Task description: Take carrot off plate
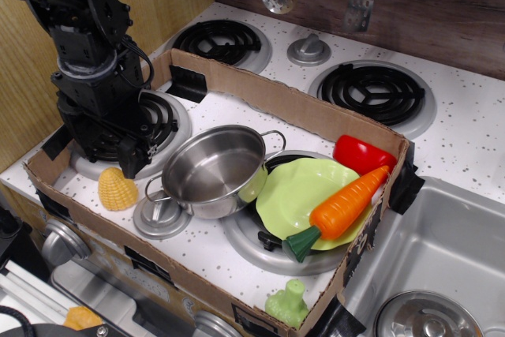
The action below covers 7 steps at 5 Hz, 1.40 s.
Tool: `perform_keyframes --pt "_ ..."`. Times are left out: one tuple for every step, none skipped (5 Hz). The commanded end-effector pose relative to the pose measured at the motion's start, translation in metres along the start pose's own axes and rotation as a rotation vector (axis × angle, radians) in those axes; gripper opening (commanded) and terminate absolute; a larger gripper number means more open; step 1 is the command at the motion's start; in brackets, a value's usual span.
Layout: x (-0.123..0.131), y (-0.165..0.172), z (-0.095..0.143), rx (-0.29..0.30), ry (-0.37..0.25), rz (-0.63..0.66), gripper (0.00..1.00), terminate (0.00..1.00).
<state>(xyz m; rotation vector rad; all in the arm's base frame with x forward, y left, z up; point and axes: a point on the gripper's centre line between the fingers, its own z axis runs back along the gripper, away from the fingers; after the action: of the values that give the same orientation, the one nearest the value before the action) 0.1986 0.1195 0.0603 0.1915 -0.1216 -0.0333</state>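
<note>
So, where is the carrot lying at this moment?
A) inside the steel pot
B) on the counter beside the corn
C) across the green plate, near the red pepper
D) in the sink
C: the carrot lies across the green plate, its thin tip near the red pepper, while the pot holds nothing and the corn sits far to the left.

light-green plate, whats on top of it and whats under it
The long orange plastic carrot lies across the light-green scalloped plate. Beneath it a black stove burner shows at the edge; the plate covers the rest.
</note>
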Motion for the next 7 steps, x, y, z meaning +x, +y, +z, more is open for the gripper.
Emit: perform_keyframes --pt "0.0 0.0 0.0 0.0 0.0 0.0 1.0 0.0" --pt "0.007 -0.003 0.027 0.05 -0.01 -0.02 1.0 0.0" --pt "0.014 -0.01 0.056 0.123 -0.024 -0.025 1.0 0.0" --pt "0.023 -0.021 0.079 0.126 -0.021 -0.008 1.0 0.0" --pt "0.045 -0.057 0.099 0.06 -0.006 0.026 1.0 0.0" --pt "0.063 -0.095 0.102 0.017 -0.031 0.046 1.0 0.0" --pt "0.072 -0.127 0.099 -0.011 -0.032 0.069 1.0 0.0"
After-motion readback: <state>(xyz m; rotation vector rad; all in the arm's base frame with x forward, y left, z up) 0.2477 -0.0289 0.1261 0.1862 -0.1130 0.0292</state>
